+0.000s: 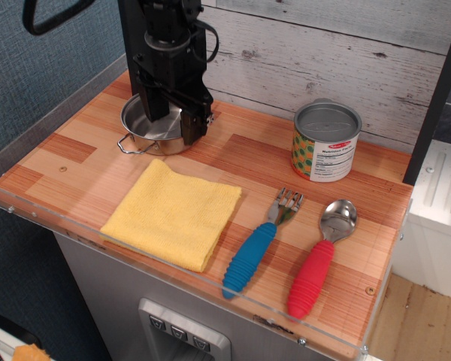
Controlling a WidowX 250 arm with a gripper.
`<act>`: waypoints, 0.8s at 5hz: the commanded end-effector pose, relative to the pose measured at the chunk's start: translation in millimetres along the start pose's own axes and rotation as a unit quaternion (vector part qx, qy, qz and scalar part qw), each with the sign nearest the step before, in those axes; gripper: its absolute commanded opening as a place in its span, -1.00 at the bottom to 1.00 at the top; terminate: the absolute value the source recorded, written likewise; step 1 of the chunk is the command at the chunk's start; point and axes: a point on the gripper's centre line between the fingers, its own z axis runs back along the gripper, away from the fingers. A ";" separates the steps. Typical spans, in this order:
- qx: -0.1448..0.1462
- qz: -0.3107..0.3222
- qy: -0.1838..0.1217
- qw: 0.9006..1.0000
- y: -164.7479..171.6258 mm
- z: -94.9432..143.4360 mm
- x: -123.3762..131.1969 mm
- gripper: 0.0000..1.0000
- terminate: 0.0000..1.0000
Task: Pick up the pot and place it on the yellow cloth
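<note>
The shiny steel pot sits at the back left of the wooden counter, with a wire loop handle pointing to the front left. My black gripper is lowered onto it and hides its right half. The jaws stand apart. One finger reaches inside the pot and the other finger sits just outside its right rim. The pale-yellow cloth lies flat in front of the pot, close to the counter's front edge, with nothing on it.
A tin can with a yellow-green label stands at the back right. A blue-handled fork and a red-handled spoon lie at the front right. A clear raised rim runs along the counter's front edge. A plank wall stands behind.
</note>
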 end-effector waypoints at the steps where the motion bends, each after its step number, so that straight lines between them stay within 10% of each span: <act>1: 0.004 0.026 -0.020 0.999 10.4 -1.2 23.5 1.00 -1.00; 3: -0.003 0.014 -0.006 1.000 4.1 -17.2 28.9 1.00 -1.00; 4: -0.002 0.027 -0.013 1.000 5.3 -13.4 29.1 -1.00 -1.00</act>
